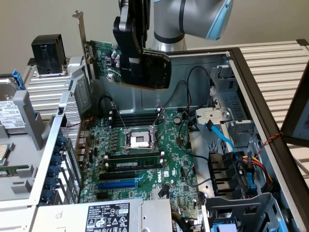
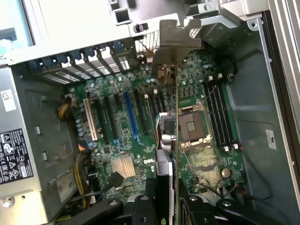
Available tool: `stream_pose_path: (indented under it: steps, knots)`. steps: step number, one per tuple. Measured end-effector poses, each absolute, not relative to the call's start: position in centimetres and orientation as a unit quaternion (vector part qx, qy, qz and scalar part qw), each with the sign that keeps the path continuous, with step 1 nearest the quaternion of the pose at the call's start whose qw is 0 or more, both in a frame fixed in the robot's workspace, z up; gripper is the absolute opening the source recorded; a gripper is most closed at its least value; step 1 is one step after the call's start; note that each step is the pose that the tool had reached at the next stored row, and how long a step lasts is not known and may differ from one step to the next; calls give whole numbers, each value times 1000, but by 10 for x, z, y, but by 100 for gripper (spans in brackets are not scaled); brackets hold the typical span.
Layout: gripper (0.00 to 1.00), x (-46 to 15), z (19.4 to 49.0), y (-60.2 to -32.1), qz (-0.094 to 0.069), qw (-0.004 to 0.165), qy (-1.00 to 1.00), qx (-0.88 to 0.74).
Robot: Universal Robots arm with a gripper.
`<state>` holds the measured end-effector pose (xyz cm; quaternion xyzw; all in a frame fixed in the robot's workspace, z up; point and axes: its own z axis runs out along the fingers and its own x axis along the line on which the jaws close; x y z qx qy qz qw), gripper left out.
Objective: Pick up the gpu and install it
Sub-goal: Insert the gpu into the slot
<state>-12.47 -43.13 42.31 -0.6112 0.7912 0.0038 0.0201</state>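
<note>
The black two-fingered gripper (image 2: 167, 193) on the pale grey and blue robot arm (image 1: 193, 17) is clamped on the gpu (image 1: 102, 55), a small green circuit card with a silver metal end bracket, its fingers (image 2: 152, 190) pressing on either face of the card. The card hangs in the air, on edge, above the open grey metal computer case (image 1: 251, 82) and clear of the large green motherboard (image 1: 145, 154) lying flat inside it. In the exterior view the card sits near the case's far corner on the exterior view's left, with its bracket rising above the case wall. In the wrist view the card appears edge-on, its bracket (image 2: 177, 44) at the end away from the fingers, to the right of the row of expansion slots and just beside the square silver processor socket (image 2: 192, 126). The long blue expansion slot (image 2: 130, 117) lies bare on the board. A grey power supply box with a black and white label (image 1: 108, 217) fills the near end of the case, and a bright blue flat cable (image 1: 219, 135) runs by the drive bays on the exterior view's right.
</note>
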Motion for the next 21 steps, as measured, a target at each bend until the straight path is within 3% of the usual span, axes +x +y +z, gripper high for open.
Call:
stream_pose_path:
  steps: [8, 18, 21]
  knots:
    - [27, -125, 423, -431, -12, 40, 759, -650]
    - [27, -126, 420, -431, -14, 38, 758, -651]
    - [27, -127, 418, -431, -23, 31, 755, -655]
